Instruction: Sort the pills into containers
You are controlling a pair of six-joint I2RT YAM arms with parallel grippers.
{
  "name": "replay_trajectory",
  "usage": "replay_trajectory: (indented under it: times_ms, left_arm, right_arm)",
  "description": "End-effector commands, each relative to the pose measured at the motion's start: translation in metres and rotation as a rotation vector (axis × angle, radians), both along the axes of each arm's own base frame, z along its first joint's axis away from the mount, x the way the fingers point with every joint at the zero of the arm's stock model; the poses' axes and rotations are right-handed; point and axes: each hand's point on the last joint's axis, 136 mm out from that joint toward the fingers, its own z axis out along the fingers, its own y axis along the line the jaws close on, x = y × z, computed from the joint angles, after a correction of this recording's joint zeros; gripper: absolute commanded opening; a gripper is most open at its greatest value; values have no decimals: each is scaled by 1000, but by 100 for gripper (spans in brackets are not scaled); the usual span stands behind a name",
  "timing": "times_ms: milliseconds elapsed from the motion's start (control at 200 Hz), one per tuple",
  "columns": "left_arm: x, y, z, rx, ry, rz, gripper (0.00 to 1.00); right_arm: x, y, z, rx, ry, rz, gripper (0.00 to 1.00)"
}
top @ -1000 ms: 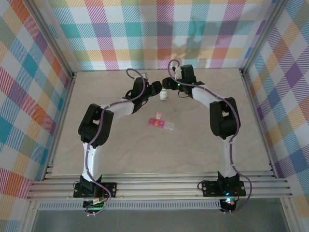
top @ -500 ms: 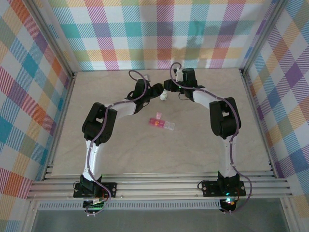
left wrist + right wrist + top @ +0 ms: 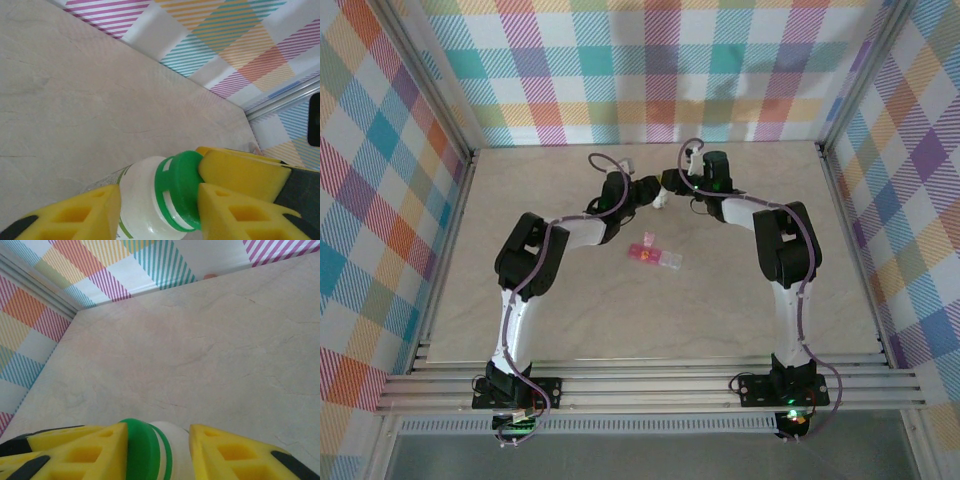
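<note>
Left gripper (image 3: pixel 160 212) clamps the body and right gripper (image 3: pixel 157 442) the green screw cap (image 3: pixel 177 187) of a small white plastic pill bottle (image 3: pixel 140 200), likely light, rigid and slippery.

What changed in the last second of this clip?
The left pincer and right pincer pressed in on the pill bottle, which went from standing to tilted between them. The left now grips its body, the right its green cap. The pink pill-box strip stayed put.
</note>
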Motion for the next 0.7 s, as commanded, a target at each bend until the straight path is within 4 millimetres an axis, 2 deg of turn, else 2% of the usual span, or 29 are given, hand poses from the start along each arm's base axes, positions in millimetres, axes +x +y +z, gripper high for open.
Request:
replay_trajectory:
  times_ms: [0,55,180,370,455,535,695]
  left_arm:
    - [-39,-22,-68,74,136,-81,35]
    - [-41,-19,-76,63,153,-67,29]
    - [-45,-19,-94,52,193,-57,25]
    - [-55,-18,-115,63,229,-41,23]
    - [-52,-18,-111,68,227,-50,23]
    - [-43,-17,-96,70,212,-51,23]
    - [-25,-13,-65,61,182,-47,23]
  right_arm:
    - [-25,-4,-61,-3,215,-18,34]
    - [-26,-5,-67,15,250,-38,31]
    - [-32,-8,-85,62,334,-91,23]
    - [-41,-14,-102,87,414,-168,22]
    - [-40,-10,-94,77,381,-149,24]
    - [-35,-10,-82,73,355,-150,26]
    - [-20,-8,-41,91,285,-144,29]
